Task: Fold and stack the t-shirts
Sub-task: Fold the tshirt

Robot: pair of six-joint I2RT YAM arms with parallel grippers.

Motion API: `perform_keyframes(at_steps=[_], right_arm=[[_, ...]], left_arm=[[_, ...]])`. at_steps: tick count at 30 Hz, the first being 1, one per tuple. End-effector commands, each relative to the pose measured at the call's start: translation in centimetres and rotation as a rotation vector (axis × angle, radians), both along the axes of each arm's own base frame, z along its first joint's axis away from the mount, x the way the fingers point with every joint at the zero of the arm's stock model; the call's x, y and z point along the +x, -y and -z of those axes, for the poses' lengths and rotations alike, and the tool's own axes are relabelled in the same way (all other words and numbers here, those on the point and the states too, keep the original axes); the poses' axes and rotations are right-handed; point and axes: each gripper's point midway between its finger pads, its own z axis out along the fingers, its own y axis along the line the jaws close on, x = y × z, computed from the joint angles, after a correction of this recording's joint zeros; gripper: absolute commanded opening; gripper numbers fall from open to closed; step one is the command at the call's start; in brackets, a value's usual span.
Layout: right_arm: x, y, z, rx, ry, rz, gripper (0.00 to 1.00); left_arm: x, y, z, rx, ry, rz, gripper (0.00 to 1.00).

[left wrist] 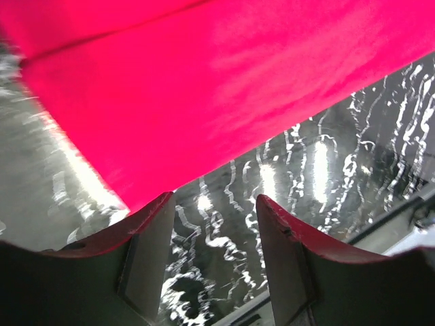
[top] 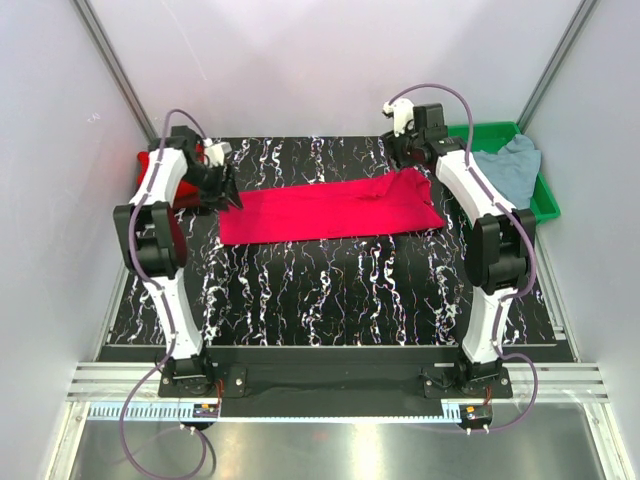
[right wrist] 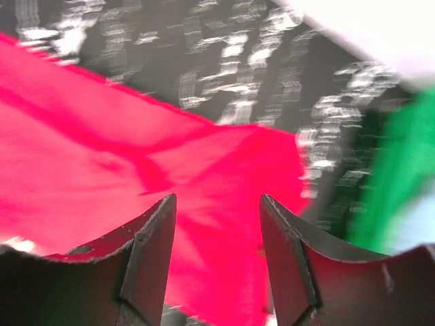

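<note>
Red shirt stretched in a long strip across the table!
Left gripper and right gripper hover at its ends, jaws parted, gripping nothing; grey-blue shirt sits in the green tray.

Left gripper over the cloth's edge, jaws apart.
Nothing sits between the two fingers, just black-and-white marbled desk showing through the gap. The red t-shirt spreads flat across the top of the view, with one corner just beside a fingertip.

Crimson t-shirt — black table (white-veined).
</note>
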Motion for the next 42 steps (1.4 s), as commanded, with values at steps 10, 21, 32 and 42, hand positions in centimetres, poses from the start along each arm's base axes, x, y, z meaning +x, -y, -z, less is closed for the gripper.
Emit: perform_keyframes(at_steps=[10,21,32,42], right_arm=[[-4.4,-7.4,6.7,0.371,-0.412,-0.146,0.56],[-5.6,-9.2,9.2,0.373,-0.481,-0.167,0.56],[-3.5,-8.6,12.9,0.291,-0.474,-0.112,0.57],[3.6,-8.5,9.3,0.233,-0.237,-0.091,0.57]], left_arm=[[2.2,4.0,6.9,-0.008,-0.094,0.067,0.55],[2.4,4.2,8.1,-0.012,-0.119,0.054,0.55],[2.0,4.6,7.4,-0.038,-0.117,0.050,0.55],[1.3,4.5,7.6,-0.030,-0.134,0.052,0.55]])
